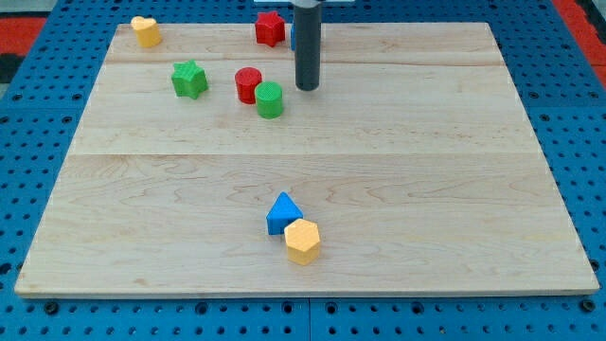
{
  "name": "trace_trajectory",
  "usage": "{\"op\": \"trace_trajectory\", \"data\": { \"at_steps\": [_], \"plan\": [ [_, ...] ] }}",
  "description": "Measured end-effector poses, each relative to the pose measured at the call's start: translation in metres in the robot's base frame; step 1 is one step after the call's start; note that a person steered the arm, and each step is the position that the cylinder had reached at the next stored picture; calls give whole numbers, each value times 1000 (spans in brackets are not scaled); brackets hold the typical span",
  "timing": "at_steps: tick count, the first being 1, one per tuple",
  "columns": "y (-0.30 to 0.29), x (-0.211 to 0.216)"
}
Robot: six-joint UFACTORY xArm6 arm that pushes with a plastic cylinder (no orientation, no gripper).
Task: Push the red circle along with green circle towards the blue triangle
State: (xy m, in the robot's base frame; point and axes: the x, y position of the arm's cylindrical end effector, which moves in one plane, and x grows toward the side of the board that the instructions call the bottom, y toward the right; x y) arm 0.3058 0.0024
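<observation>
Scanning from the view's left: the yellow heart (145, 30) sits up at the board's eleven o'clock corner, the green star (189, 79) just down and right of it, both out of this play. Then the pair I care about: the red circle (248, 84) and the green circle (270, 98), touching or as good as, green at red's four o'clock. The red star (270, 27) waits at the top edge, with something blue hidden behind my rod that I can't identify. And here I am, my tip (307, 88) planted on the wooden board (454, 170) just beside the green circle, at its two o'clock, apart from it. No jaws on me to open or clench, only a bare rod, holding nothing. Way down at six o'clock sits the blue triangle (282, 213), the yellow hexagon (303, 241) pressed against its lower right. By my reckoning the journey's barely begun: both circles well apart from the triangle, and I'd want to get round above them before shoving down.
</observation>
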Motion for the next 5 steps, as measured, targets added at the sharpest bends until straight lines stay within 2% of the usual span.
{"op": "trace_trajectory", "data": {
  "at_steps": [3, 5],
  "plan": [
    [-97, -21],
    [-109, -8]
  ]
}}
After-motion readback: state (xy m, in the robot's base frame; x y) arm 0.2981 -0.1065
